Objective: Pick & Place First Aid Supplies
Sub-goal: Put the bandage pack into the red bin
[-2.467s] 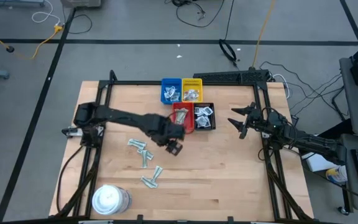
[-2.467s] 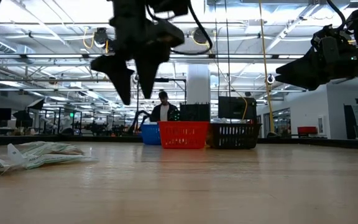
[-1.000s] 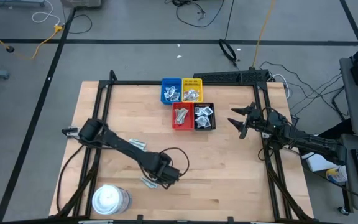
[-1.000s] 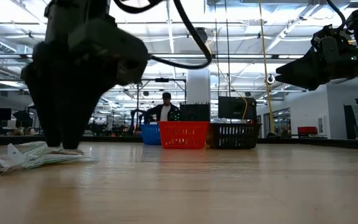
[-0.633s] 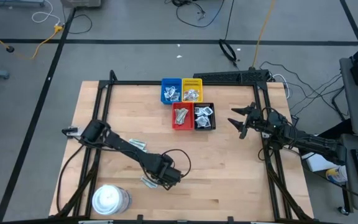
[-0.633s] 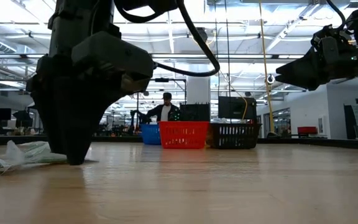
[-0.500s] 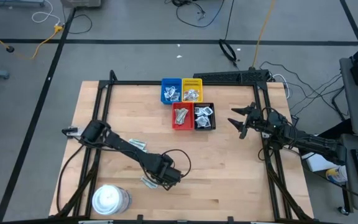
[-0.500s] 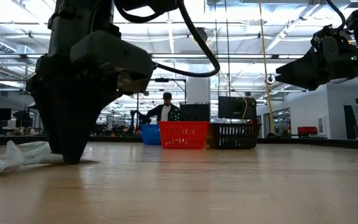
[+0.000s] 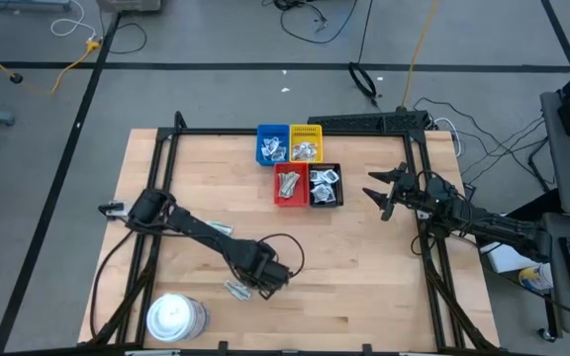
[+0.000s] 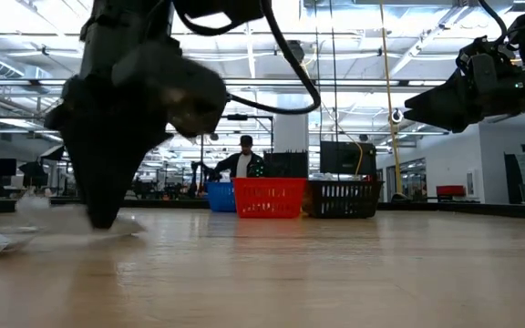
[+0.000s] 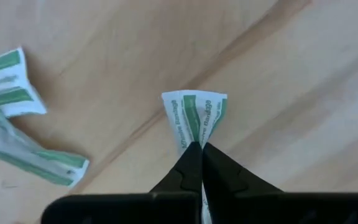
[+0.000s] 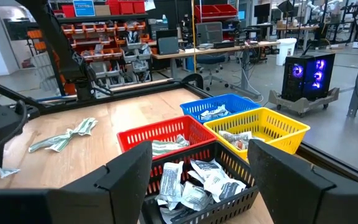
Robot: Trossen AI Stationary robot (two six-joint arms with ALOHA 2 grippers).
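Pale wood is forming the worktop, and two dark robot arms are reaching over it. The left gripper is working low over the worktop toward its near edge, left of the middle. Its fingers are pinched tight on a narrow white packet with green stripes, gripping it by one end while the free end is fanning out past the fingertips. More loose packets of the same kind are lying on the wood just beside it, and a few others are lying farther toward the left side. A round white tub is standing near the near-left corner.

Four small trays are sitting together near the middle of the far edge: blue, yellow, red and black. Each one is holding wrapped supplies.

The right gripper is waiting above the right edge of the worktop, a short way right of the black tray, with its fingers spread wide and holding nothing.

Beyond the table, a person is standing in the room.
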